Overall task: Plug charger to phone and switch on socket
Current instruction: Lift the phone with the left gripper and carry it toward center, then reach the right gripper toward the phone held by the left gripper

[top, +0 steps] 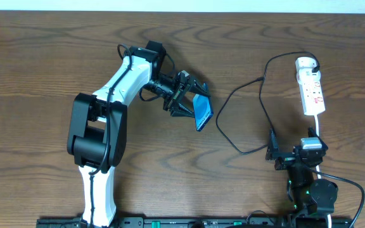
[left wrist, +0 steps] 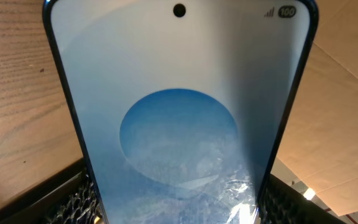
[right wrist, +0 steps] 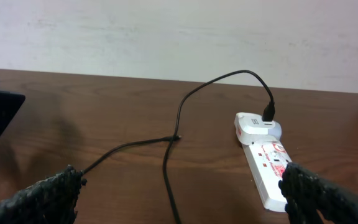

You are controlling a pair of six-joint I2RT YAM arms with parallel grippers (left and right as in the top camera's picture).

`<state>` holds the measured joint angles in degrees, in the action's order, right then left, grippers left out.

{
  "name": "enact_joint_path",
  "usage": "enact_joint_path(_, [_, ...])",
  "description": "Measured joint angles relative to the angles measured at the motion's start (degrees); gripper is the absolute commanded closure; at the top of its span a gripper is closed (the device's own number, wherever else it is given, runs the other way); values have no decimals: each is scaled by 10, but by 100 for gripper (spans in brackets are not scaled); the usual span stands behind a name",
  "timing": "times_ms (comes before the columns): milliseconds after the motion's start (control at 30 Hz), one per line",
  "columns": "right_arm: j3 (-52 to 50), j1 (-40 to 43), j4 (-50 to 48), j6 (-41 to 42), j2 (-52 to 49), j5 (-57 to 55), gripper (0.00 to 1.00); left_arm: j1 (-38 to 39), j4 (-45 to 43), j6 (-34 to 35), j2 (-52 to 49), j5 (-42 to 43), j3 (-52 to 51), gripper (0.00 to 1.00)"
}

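Blue phone (top: 203,111) — one; socket (top: 311,85) — one

looks like a lab: wooden table (top: 37,57), plain white wall (right wrist: 166,37) behind.

Bench (top: 43,63): a dark brown, wood-grained top is being shown in all three views, and it is being bounded at its far edge by a pale wall.
Socket (top: 310,88): it is being carried flat on the bench at the far right, with its rounded end being turned toward the wall.
Charger (right wrist: 179,124): its thin black cable is being laid in loose curves on the bench beside the socket, and one end is being held in the socket's rounded end.
White cord (top: 318,125): it is being led along the bench from the socket's near end toward the front edge.
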<state>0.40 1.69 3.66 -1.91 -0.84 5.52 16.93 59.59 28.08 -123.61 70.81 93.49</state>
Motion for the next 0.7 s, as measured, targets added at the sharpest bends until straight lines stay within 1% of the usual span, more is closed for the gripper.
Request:
enact_joint_path(500, [0, 0, 0, 0, 0, 0, 1, 0, -6, 1, 0, 0, 0, 27])
enact_joint_path(600, [0, 0, 0, 0, 0, 0, 1, -3, -48, 4, 0, -5, -1, 27])
enact_joint_path(633, [0, 0, 0, 0, 0, 0, 1, -5, -74, 7, 0, -16, -1, 27])
enact_joint_path(700, [0, 0, 0, 0, 0, 0, 1, -11, -97, 13, 0, -49, -1, 27])
